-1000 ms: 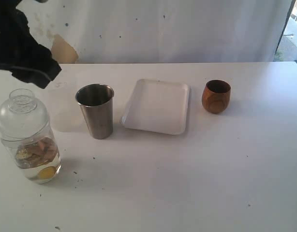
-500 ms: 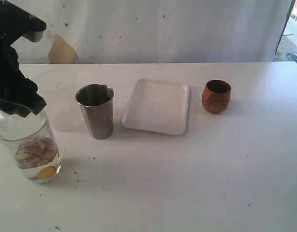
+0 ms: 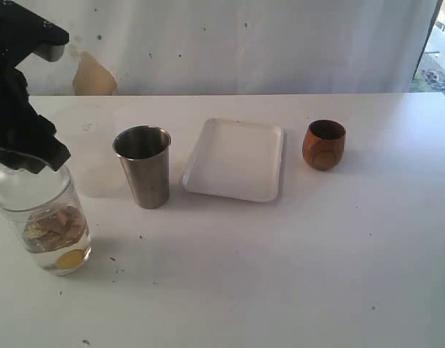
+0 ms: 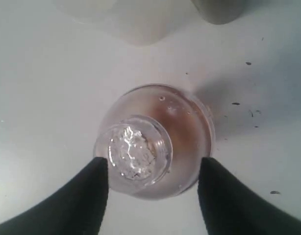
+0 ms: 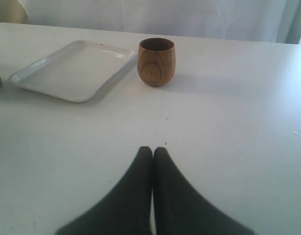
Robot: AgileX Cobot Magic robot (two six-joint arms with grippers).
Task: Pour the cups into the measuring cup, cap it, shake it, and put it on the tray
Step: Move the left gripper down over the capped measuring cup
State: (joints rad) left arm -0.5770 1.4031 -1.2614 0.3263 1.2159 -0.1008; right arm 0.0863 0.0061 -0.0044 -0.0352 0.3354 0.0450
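Exterior view: the measuring cup (image 3: 41, 221) stands upright on the white table (image 3: 280, 275) at the near left. It is well apart from the tray and holds brownish pieces and a yellow item at its base. The left gripper (image 4: 153, 164) hangs directly over the cup's top and hides it from this camera.

Left wrist view: the cup's clear neck is open. The jaws are apart and straddle the neck. One finger (image 4: 94, 183) is at the neck's edge and the other is clear of it, so nothing is clamped.

Right wrist view: the right gripper (image 5: 153, 152) hovers low over bare table near the front. Its fingers are pressed together and hold nothing.

Farther back, three items stand in a row:
- The steel tumbler (image 3: 143, 167) is upright, just left of the tray.
- The tray (image 3: 235, 161) lies flat at mid-table with nothing on it.
- The wooden cup (image 3: 324, 145) is upright, near the tray's right side and not touching it.

A white backdrop (image 3: 280, 43) closes the far edge.
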